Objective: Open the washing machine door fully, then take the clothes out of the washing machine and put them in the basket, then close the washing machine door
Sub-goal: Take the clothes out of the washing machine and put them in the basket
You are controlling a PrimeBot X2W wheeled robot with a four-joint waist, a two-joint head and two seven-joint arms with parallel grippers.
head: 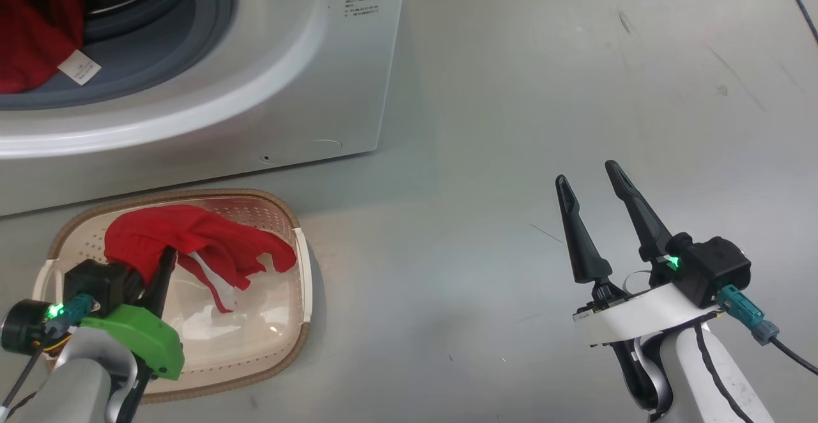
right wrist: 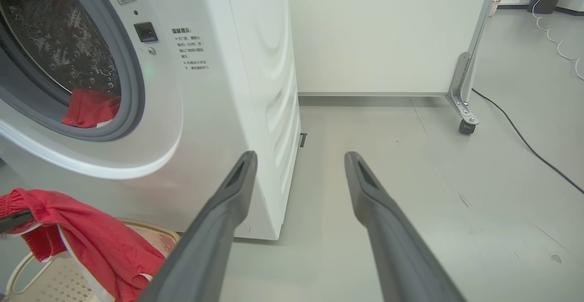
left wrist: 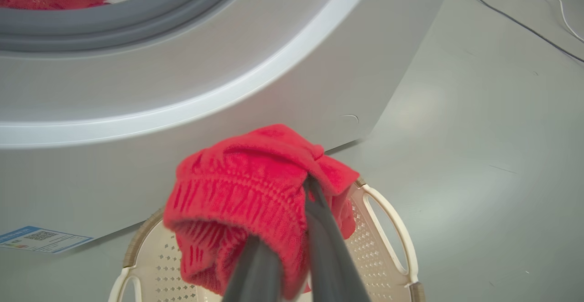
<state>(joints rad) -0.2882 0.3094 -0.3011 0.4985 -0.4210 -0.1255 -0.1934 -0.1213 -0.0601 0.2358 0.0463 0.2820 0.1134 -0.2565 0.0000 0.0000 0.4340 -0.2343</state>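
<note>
Your left claw (head: pixel 167 258), tips buried in cloth, gripped a bright red white-striped garment (head: pixel 192 238) over the cream perforated plastic basket (head: pixel 300 269). Your right claw (head: pixel 586 174) stood released. More red clothing (head: pixel 32 33), partly cropped, lay inside the white washing machine (head: pixel 307 78).

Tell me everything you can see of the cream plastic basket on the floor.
The cream plastic basket, rounded-rectangular with perforated sides, a brown woven-look rim and cut-out side handles, stands upright on the grey floor just in front of the white washing machine, below its drum mouth. A red garment with a white stripe hangs into it from the shut left gripper; whether cloth rests on its bottom is unclear.
</note>
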